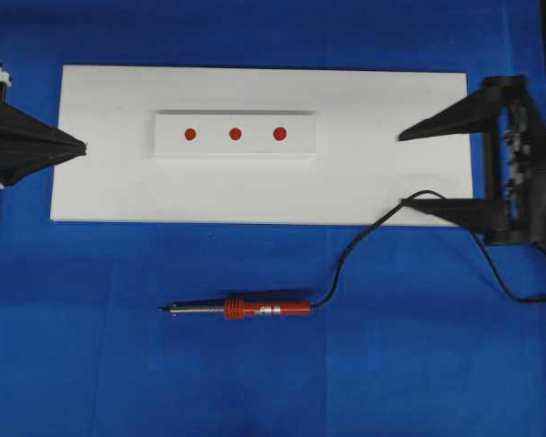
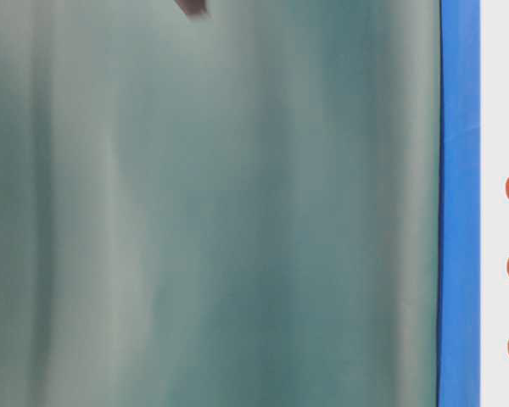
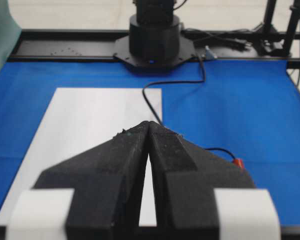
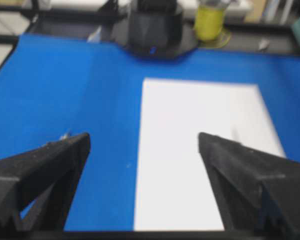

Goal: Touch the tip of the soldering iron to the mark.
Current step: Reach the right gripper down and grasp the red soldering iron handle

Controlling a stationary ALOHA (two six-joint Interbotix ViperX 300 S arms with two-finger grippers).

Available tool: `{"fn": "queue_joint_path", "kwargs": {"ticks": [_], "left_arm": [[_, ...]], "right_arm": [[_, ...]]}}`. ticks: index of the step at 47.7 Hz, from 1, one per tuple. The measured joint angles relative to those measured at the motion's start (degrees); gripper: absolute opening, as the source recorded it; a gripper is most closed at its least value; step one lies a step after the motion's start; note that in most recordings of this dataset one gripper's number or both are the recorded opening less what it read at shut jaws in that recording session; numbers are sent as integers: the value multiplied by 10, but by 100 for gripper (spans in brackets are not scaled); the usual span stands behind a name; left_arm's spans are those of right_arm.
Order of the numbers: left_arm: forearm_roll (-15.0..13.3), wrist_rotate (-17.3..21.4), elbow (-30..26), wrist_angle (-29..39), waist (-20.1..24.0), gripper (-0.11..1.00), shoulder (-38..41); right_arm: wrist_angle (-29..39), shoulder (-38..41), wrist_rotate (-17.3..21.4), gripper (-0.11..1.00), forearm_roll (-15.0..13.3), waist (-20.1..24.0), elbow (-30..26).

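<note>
Still, with the iron (image 1: 241,309) lying untouched on the blue cloth (image 1: 73,364) below the board (image 1: 391,182), right gripper (image 1: 402,170) spread wide and left gripper (image 1: 82,146) pressed together, a careless grab could snag the cord (image 1: 364,238) or roll the slim handle away.
</note>
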Motion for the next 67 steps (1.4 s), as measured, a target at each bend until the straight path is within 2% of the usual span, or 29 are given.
{"fn": "queue_joint_path", "kwargs": {"ticks": [11, 20, 42, 51, 67], "left_arm": [[1, 0, 0, -1, 0, 2, 0], [0, 0, 1, -2, 0, 2, 0], [1, 0, 1, -2, 0, 2, 0], [1, 0, 2, -2, 0, 2, 0], [1, 0, 5, -11, -1, 2, 1]], "right_arm": [[19, 135, 33, 91, 1, 28, -64], [83, 242, 48, 91, 1, 48, -139], [209, 427, 79, 91, 1, 94, -295], [237, 485, 98, 91, 1, 111, -335], [240, 544, 127, 91, 1, 127, -355]]}}
